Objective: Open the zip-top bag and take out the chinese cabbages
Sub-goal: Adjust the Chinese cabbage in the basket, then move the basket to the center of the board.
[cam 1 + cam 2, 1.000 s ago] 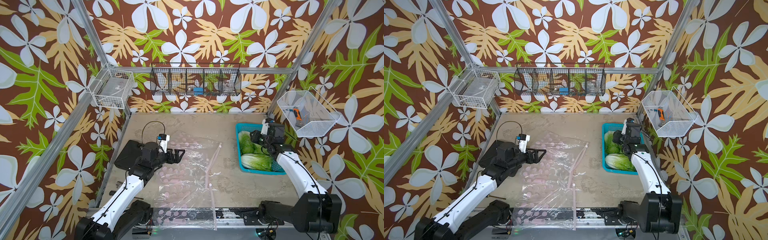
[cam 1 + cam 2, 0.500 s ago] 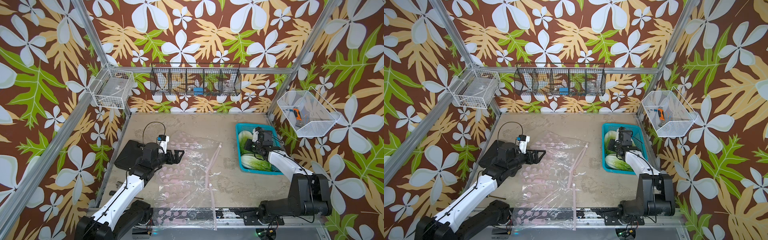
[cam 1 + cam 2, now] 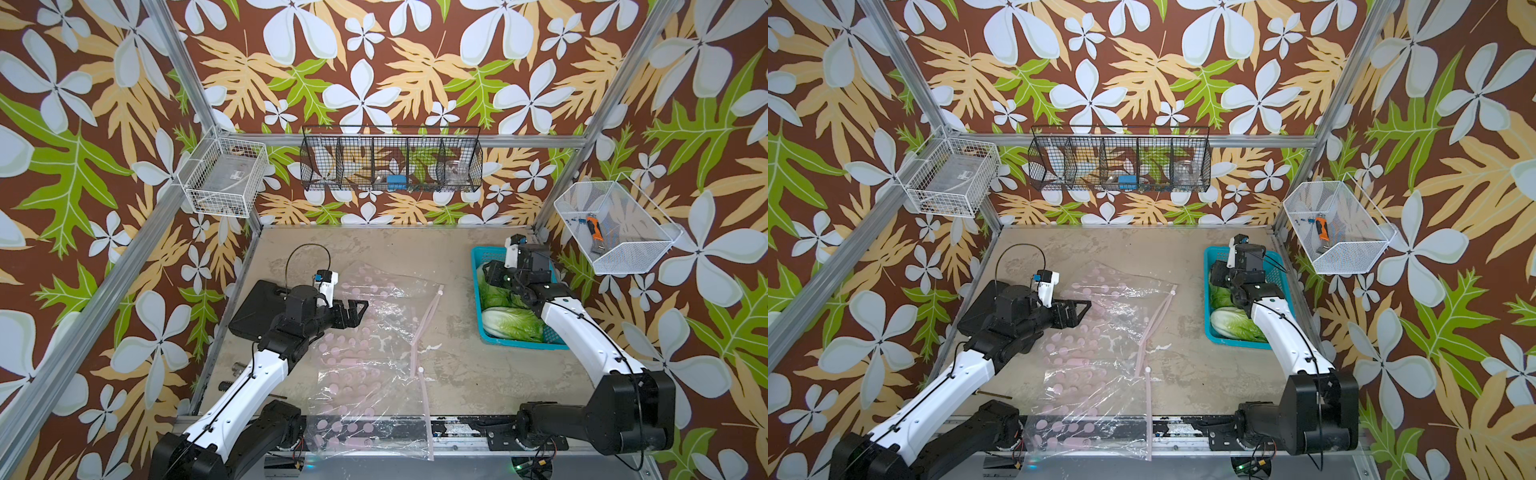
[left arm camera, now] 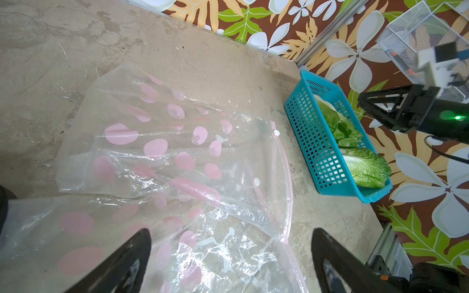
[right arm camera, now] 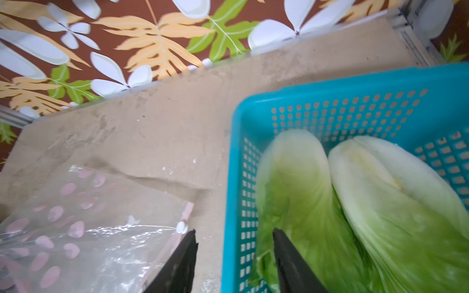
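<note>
Under R end effector (image 5: 234, 230), chinese cabbages (image 5: 304, 190) in basket (image 5: 330, 101); jaws half-open, empty. L end effector (image 4: 231, 230) wide open, empty. Prob. not done; next, grasp a cabbage.

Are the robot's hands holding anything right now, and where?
Nothing is held. The left hand is open over the zip-top bag; the right hand is open over the chinese cabbages in the blue basket.

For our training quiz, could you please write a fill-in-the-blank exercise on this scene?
The clear zip-top bag with ____ dots lies on the beige table.
The green-and-white chinese cabbages lie in the turquoise perforated plastic ____.
The left tool, above the bag, is ____.
The right tool, by the cabbages, holds ____.
Missing: pink; basket; open; nothing.
</note>
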Robot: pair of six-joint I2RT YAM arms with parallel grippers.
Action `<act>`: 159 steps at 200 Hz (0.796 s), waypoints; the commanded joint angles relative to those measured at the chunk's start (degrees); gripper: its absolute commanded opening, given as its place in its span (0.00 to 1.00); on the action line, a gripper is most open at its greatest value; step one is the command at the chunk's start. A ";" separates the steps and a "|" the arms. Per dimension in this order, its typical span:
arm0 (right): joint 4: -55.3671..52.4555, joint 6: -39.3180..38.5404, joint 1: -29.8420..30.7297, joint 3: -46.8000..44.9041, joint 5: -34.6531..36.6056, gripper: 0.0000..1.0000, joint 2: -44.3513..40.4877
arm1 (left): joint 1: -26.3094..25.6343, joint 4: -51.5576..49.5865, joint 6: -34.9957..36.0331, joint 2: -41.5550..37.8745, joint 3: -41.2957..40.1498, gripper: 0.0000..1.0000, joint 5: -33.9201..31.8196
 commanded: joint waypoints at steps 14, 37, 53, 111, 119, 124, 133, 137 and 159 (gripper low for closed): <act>-6.77 -1.50 5.84 1.12 5.66 0.51 -1.79 | 0.00 -0.58 -0.02 -0.58 -0.12 1.00 -0.48; -9.18 -1.44 9.17 -0.43 7.96 0.52 -1.33 | -0.03 -0.58 -0.13 -0.77 -0.19 1.00 -0.39; -10.83 -1.53 10.61 -1.87 11.18 0.53 -1.41 | -0.02 -0.63 -0.22 -0.84 -0.24 1.00 -0.34; -13.35 -2.29 11.20 -6.54 13.22 0.55 -2.85 | 0.02 -0.57 -0.17 -0.47 -0.12 1.00 -0.09; -13.46 -2.23 11.20 -7.14 12.60 0.54 -2.36 | 0.01 -0.58 -0.16 -0.40 -0.12 1.00 -0.10; -13.34 -2.23 11.28 -7.53 12.18 0.53 -2.04 | 0.03 -0.62 -0.15 -0.48 -0.12 1.00 -0.08; -12.78 -2.17 11.37 -8.25 11.42 0.52 -1.39 | -0.02 -0.62 -0.15 -0.49 -0.12 1.00 -0.17; -12.47 -2.15 11.33 -8.54 11.06 0.50 -1.16 | -0.04 -0.66 -0.15 -0.49 -0.12 1.00 -0.21; -10.54 -2.06 11.64 -9.36 9.33 0.36 0.17 | 0.01 -0.80 -0.16 -0.74 -0.20 1.00 -0.60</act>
